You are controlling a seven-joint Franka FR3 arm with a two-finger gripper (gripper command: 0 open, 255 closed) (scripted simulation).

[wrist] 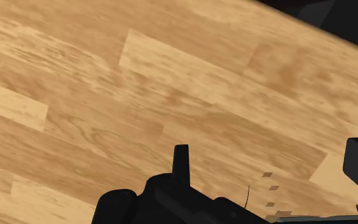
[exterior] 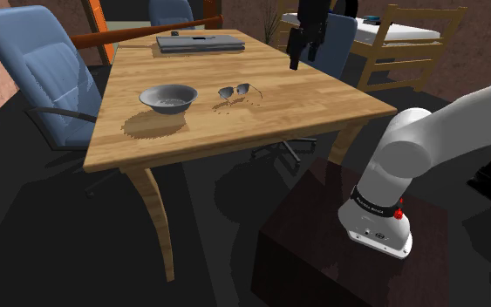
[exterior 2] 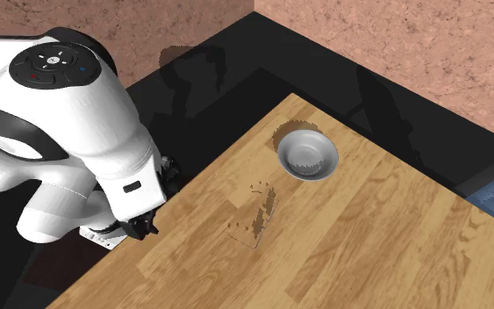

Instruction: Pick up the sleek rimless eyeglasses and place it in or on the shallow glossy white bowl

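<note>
The eyeglasses lie flat on the table, just beside the bowl but not touching it, on the side of the bowl toward the jaws; the jaws hang above the table, farther from the bowl than the eyeglasses are; so the coming move, as I judge it, is a reach toward the bowl and downward, stopping short of it at the eyeglasses. Their long axis, lens to lens, points roughly at the bowl; a grasp across the bridge would probably want the jaws turned crosswise to that line.

The jaws are spread wide and hold nothing; in the wrist view the two black fingers stand well apart with bare wood between them; a few small brown flecks and a thin dark line low between them may be part of the eyeglasses, though I cannot be sure.

The eyeglasses are slight: two dark lenses with no rim, joined and flanked by thin wire; they look light and apt to slide under a careless touch. The bowl is round, shallow and pale grey-white with a sheen; beside it lies its shadow. The table is light wood in planks, plainly grained, on curved legs; the arm is smooth white.
</note>
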